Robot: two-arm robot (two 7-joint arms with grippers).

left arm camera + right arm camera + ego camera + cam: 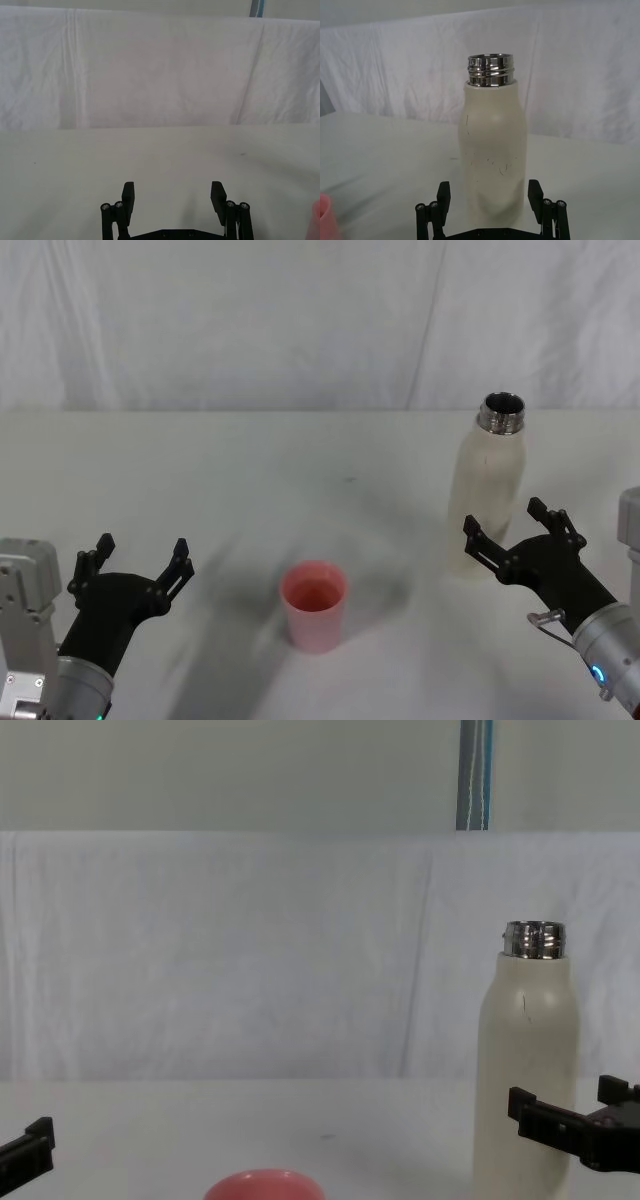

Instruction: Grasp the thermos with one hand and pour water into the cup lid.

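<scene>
The thermos point(487, 490) stands upright at the table's right, a cream-white bottle with an uncapped steel neck point(490, 70). My right gripper point(503, 518) is open just in front of its lower body. In the right wrist view the bottle point(492, 150) sits centred between the spread fingers point(535, 192), with gaps on both sides. The pink cup lid point(314, 605) stands open side up near the table's middle front, left of the thermos; its rim point(263, 1185) shows low in the chest view. My left gripper point(143, 545) hovers open at the front left, holding nothing.
The white table point(250, 490) is bare around the cup lid and the thermos. A white cloth backdrop point(300, 320) closes off the far edge. A pink sliver of the cup lid point(326, 215) shows at the edge of the right wrist view.
</scene>
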